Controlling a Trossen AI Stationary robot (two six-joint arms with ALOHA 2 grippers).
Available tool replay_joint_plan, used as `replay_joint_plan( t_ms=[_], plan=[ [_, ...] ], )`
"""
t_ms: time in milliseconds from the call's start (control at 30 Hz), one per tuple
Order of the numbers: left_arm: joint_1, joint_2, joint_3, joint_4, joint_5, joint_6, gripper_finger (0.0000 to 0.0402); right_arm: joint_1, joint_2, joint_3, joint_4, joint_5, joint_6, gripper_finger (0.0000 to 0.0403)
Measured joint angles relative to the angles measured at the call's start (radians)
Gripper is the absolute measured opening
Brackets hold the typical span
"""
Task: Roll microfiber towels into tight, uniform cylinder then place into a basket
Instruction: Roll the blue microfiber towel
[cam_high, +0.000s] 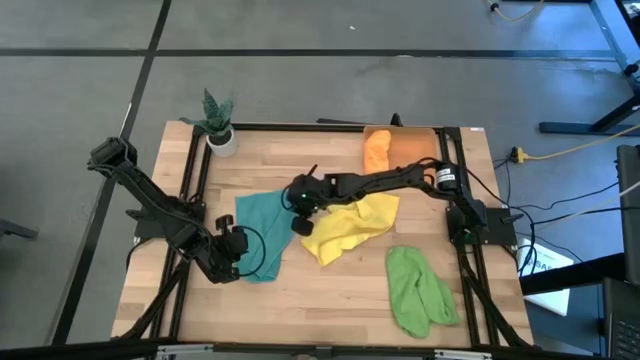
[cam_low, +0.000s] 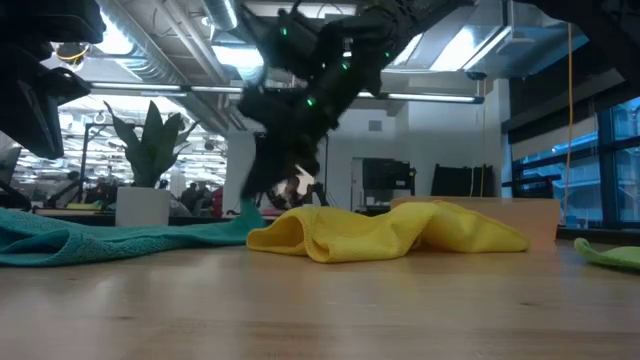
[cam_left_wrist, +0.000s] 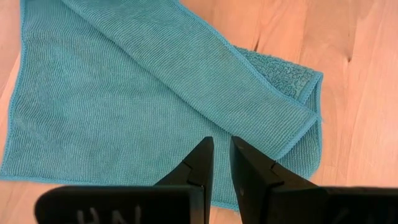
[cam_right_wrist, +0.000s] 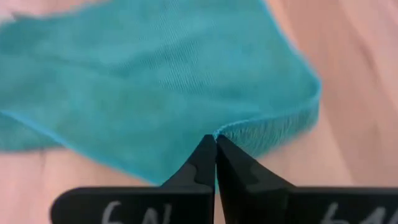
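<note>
The teal towel (cam_high: 258, 232) lies partly folded on the table's left half. My right gripper (cam_right_wrist: 216, 144) reaches from the right to the towel's right side (cam_high: 298, 222) and is shut on its edge. My left gripper (cam_left_wrist: 222, 158) hovers over the towel's near part (cam_left_wrist: 112, 124), a narrow gap between its fingers and nothing in it. Bunched at mid-table is the yellow towel (cam_high: 352, 224), and the light green towel (cam_high: 418, 288) lies near right. An orange towel (cam_high: 377, 148) sits in the basket (cam_high: 420, 146) at the far edge. My right gripper pinches the teal towel's hemmed edge (cam_right_wrist: 249, 127) between its two fingertips, slanting down from the table's right side. The cloth at the fingers is raised off the wood (cam_low: 245, 208), while the rest of the towel (cam_low: 90, 242) lies on the table. Whether it holds one layer or several does not show.
A white pot with a green plant (cam_high: 219, 128) stands at the far left corner. Black frame rails (cam_high: 190, 190) run along the table's left and right sides. Bare wood (cam_high: 320, 300) lies along the near edge between the teal and green towels.
</note>
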Motion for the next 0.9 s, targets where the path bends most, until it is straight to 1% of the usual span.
replay_joint_plan(
  t_ms=[67, 200, 367, 600, 900],
  plan=[
    [0.000, 0.000, 0.000, 0.000, 0.006, 0.000, 0.0047, 0.000, 0.000, 0.027, 0.008, 0.000, -0.007, 0.0006],
    [0.000, 0.000, 0.000, 0.000, 0.014, 0.001, 0.0047, -0.010, 0.000, 0.045, 0.120, -0.009, -0.027, 0.0003],
    [0.000, 0.000, 0.000, 0.000, 0.014, 0.007, 0.0047, -0.035, 0.018, 0.046, 0.263, -0.078, 0.005, 0.0003],
    [0.000, -0.001, 0.000, -0.003, 0.014, 0.007, 0.0047, -0.065, 0.076, 0.045, 0.448, -0.079, 0.075, 0.0002],
    [0.000, -0.001, 0.000, -0.008, 0.014, 0.007, 0.0047, -0.075, 0.138, 0.045, 0.662, -0.094, 0.108, 0.0002]
  ],
)
